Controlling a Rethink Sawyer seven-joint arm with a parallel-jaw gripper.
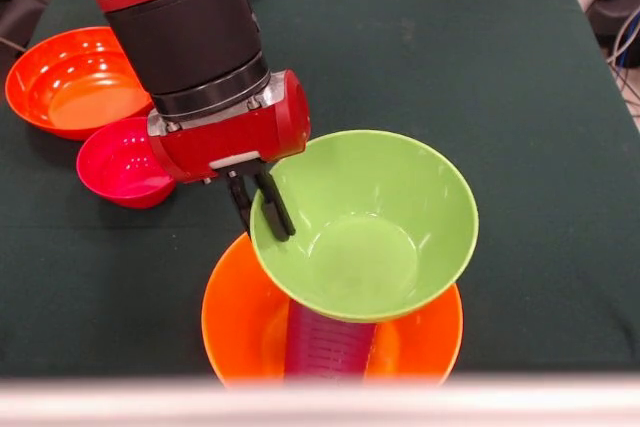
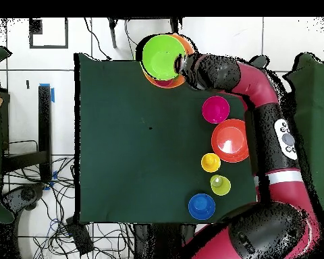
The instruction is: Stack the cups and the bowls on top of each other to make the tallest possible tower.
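Observation:
A green bowl point(image 1: 365, 227) sits tilted on a translucent purple ribbed cup point(image 1: 330, 344). The cup stands in the large yellow-orange bowl point(image 1: 232, 317) at the table's near edge. My gripper point(image 1: 260, 209) is at the green bowl's left rim, one finger inside and one outside, shut on the rim. In the overhead view the green bowl point(image 2: 162, 56) covers most of the yellow-orange bowl point(image 2: 185, 44), and the gripper point(image 2: 181, 65) meets its right side. The cup is partly hidden there.
A small red-pink bowl point(image 1: 118, 162) point(image 2: 215, 109) and a wide orange-red bowl point(image 1: 72, 82) point(image 2: 231, 140) lie beside the arm. A yellow-orange cup point(image 2: 210, 162), a small yellow-green vessel point(image 2: 220, 185) and a blue bowl point(image 2: 201, 206) stand along the same edge.

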